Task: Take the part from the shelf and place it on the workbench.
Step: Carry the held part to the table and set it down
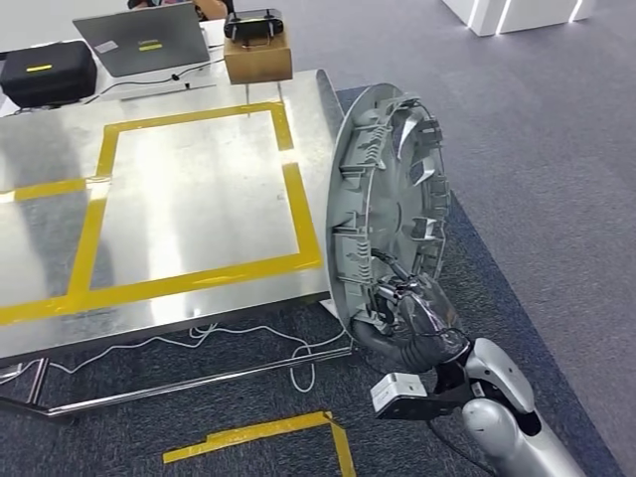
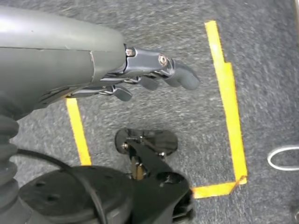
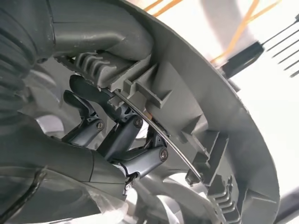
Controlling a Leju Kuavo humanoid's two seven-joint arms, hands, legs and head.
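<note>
Right hand nearest, low at the front, fingers hooked through the spokes and clamped on the lower rim of the part, a grey wheel cover. Cover is held upright on edge, ribbed back facing out, at the right end of the workbench, hiding its right edge. Yellow tape square on the bench looks like the target. Left hand hangs by the floor, fingers loosely curled, nothing in them. Risk: grip is at one low rim point, so the cover could swing or slip out; its edge could also clip the bench going down. Laptop and box sit at the far edge.
</note>
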